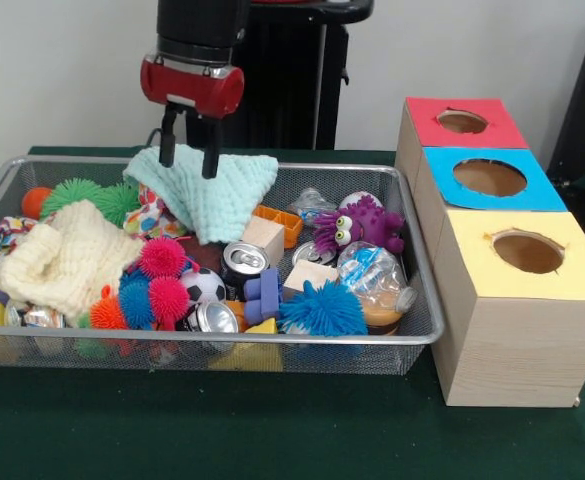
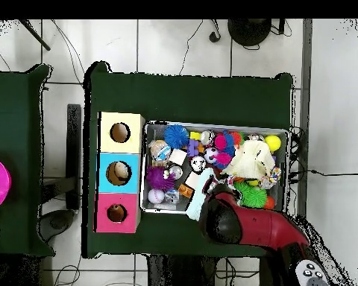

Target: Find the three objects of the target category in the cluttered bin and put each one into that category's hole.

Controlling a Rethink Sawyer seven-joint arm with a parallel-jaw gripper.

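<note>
One arm hangs upright over the bin (image 1: 412,335), pincer (image 1: 189,152) open over the mint cloth (image 1: 212,190).

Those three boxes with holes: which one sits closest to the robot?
The red-topped box, at the row's far end; the blue-topped box is middle, the yellow-topped box farthest away.

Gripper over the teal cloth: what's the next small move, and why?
Probably lower toward the cloth. The gripper has its fingers open over the teal cloth at the bin's far side, and the cloth still drapes over other clutter. Lowering it brings the open fingers to the cloth to grasp it.
</note>
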